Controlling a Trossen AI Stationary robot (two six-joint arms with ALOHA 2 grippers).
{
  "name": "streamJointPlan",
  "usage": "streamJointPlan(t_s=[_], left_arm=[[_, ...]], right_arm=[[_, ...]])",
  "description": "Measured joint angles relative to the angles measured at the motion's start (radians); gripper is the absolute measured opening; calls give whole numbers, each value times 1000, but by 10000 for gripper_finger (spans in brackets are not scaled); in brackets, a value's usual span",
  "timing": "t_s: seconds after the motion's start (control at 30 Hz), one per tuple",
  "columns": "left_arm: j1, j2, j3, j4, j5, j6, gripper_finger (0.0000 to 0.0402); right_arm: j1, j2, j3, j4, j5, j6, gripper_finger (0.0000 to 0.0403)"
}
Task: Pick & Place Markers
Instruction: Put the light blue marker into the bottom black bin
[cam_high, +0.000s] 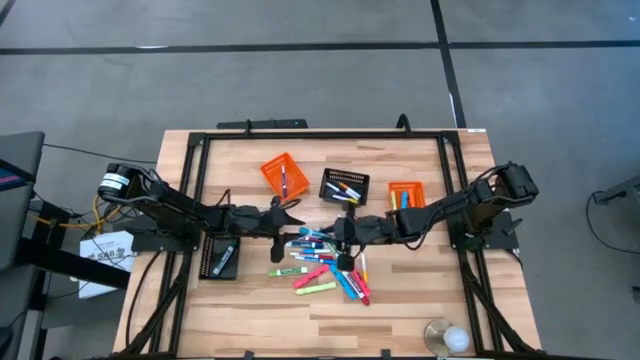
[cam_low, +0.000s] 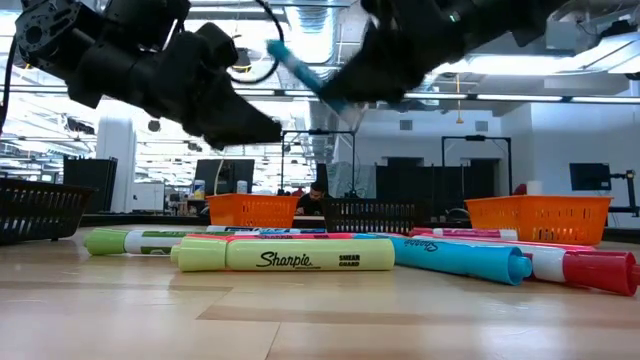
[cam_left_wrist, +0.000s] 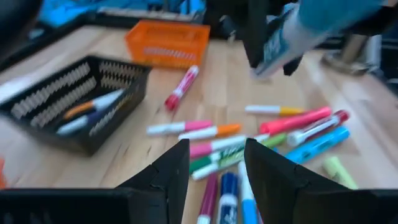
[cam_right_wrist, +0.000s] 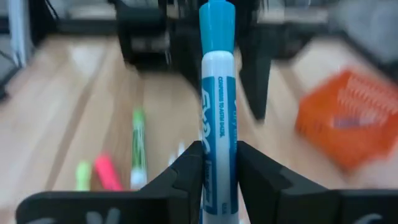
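A blue-capped white marker (cam_right_wrist: 217, 118) is lifted clear of the table, tilted, above the mixed-colour markers (cam_high: 325, 268) lying scattered flat at the table's middle, yellow-green ones nearest.

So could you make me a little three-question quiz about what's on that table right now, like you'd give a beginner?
1. True or false: the right gripper is shut on a blue marker.
2. Which baskets sit on the table?
A. three orange
B. two orange, two black
C. one black only
3. Fill in: the left gripper hangs above the loose markers with its fingers ____.

Key:
1. True. The right wrist view shows the marker clamped between the fingers, and the low view shows it lifted off the table.
2. B. The high view shows orange baskets and, and black baskets and.
3. open, holding nothing.
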Motion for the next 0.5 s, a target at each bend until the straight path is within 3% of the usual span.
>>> streamJointPlan(t_s=[0.17, 0.5], left_arm=[[0, 0, 0, 96, 70, 57, 150], [0, 0, 0, 240, 76, 98, 150]], right_arm=[[-18, 0, 0, 58, 0, -22, 73], [-38, 1, 0, 13, -16, 40, 80]])
